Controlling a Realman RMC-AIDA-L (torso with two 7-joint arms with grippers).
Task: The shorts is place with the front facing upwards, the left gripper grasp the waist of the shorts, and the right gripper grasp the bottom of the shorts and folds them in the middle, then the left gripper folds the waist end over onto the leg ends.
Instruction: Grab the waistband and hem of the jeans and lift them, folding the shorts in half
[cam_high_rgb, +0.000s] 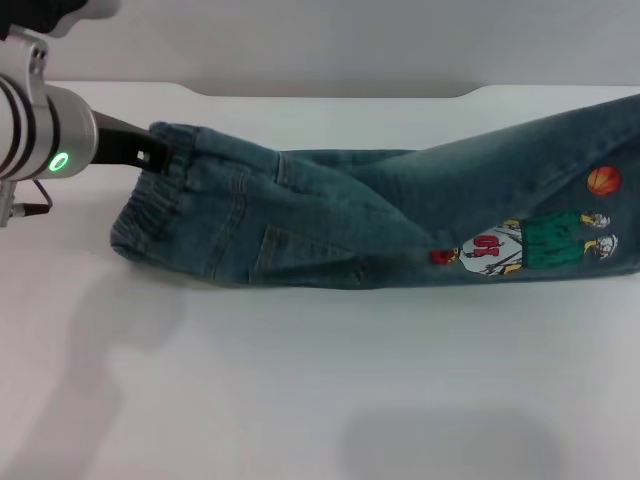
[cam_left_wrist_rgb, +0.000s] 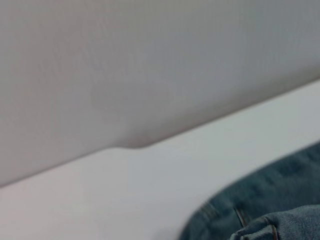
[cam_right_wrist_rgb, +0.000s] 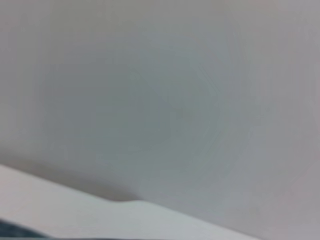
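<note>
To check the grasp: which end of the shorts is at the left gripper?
The waist: the crinkled, gathered band beside the left gripper. The smooth leg part with the cartoon print lies far away.

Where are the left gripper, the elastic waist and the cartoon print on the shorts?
left gripper (cam_high_rgb: 150, 150): head view, black claw tip at the waist's far corner.
waist (cam_high_rgb: 150, 215): head view, gathered denim band.
cartoon print (cam_high_rgb: 535, 243): head view, player's green shorts on the leg.

A white table (cam_high_rgb: 300, 400) carries the shorts (cam_high_rgb: 330, 225), folded lengthwise and lying across it.
</note>
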